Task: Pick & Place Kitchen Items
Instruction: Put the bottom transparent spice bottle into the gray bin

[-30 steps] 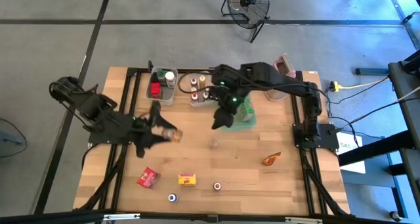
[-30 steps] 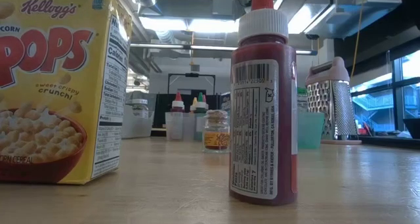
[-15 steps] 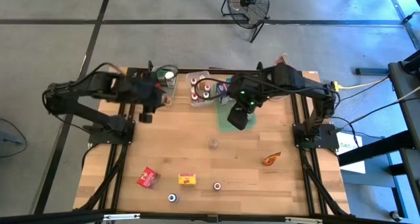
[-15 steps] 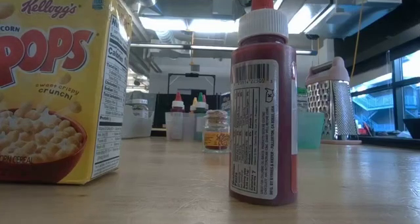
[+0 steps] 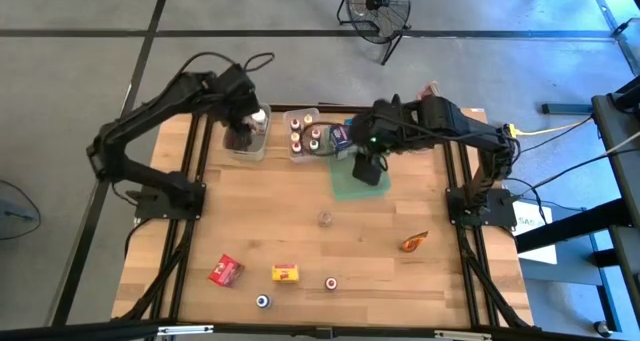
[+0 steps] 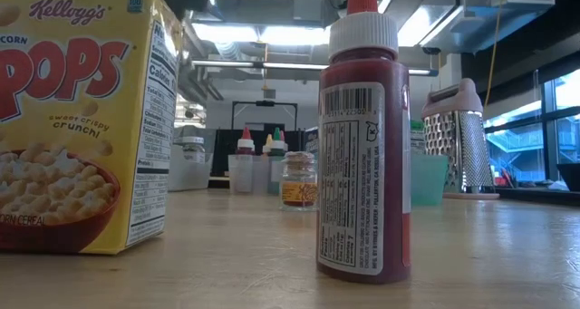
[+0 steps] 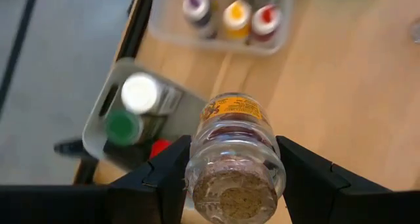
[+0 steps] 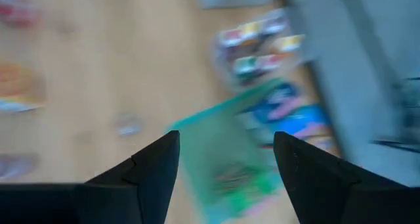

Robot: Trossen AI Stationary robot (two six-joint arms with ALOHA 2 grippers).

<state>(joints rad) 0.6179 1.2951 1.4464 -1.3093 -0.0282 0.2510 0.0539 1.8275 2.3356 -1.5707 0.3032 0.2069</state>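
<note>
Glass jar (image 7: 235, 159) clamped in left pincer (image 7: 231, 175) above bin's (image 7: 98, 122) edge; right pincer (image 8: 226, 159) released.

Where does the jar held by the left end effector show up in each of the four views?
High view: the jar is at the left end effector, over the clear bin at the table's far left.
Low view: not identifiable.
Left wrist view: jar clamped between both fingers, above that bin.
Right wrist view: not in it.
Shared landmark: the bin of coloured-cap bottles.
</note>
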